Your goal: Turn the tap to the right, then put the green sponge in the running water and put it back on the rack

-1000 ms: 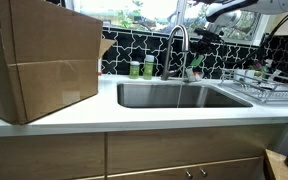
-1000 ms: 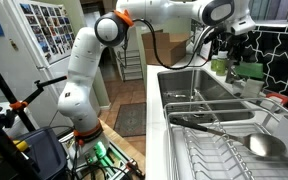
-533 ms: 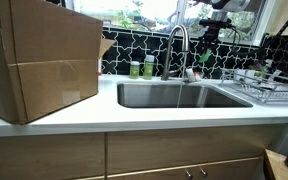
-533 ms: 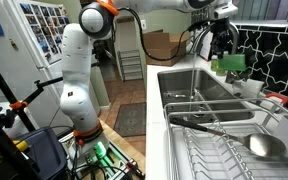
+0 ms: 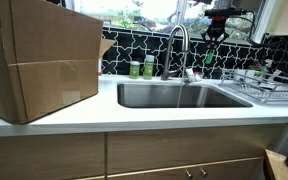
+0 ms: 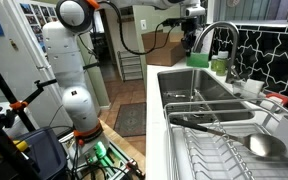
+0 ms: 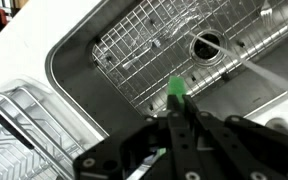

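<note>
Your tool (image 7: pixel 175 106) is shut tight on the small bright green soft sponge (image 7: pixel 175 92). A broad slab of the sponge pokes out past the tips, and it runs the same way as the fingers.

The tool hangs high over the steel sink (image 7: pixel 79 70) and points straight down into it.

In an exterior view, a thin clear stream of water (image 5: pixel 179 95) seems to fall into the sink. It is lower than the tool (image 5: pixel 216 28) and off to one side, under the tall brushed-steel tap with the arched spout (image 5: pixel 169 55). So I think you must go down and toward the tap to wet the sponge.

The wire dish rack (image 5: pixel 259 88) sits on the table on the other side, away from the tap.

The arm stands tall, with a high bend, and reaches over the sink.
</note>
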`<state>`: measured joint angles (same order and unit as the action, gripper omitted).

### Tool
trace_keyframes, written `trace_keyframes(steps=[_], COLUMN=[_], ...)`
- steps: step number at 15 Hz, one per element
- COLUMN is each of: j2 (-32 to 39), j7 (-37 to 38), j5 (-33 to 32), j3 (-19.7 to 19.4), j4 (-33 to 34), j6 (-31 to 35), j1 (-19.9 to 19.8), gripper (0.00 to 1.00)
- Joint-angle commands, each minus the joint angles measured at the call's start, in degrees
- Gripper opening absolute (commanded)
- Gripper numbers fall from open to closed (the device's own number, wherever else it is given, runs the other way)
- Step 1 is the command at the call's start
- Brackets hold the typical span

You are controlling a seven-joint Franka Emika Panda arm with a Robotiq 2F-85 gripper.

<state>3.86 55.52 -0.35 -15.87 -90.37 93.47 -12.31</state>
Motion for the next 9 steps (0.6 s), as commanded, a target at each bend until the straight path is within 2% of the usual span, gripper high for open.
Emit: trace_keyframes(steps=[1, 5, 6, 9], j2=[-0.95, -2.60, -2.60, -1.18], j7=[-0.06, -0.04, -0.04, -1.24], j5=[0.02, 0.02, 0.02, -3.06], j3=[1.13, 1.62, 1.61, 4.53], j4=[-0.72, -2.70, -2.79, -3.02], j6=[-0.78, -0.84, -0.84, -1.96], j1=[-0.18, 0.09, 0.07, 2.68], gripper=[0.08, 0.08, 0.02, 0.02])
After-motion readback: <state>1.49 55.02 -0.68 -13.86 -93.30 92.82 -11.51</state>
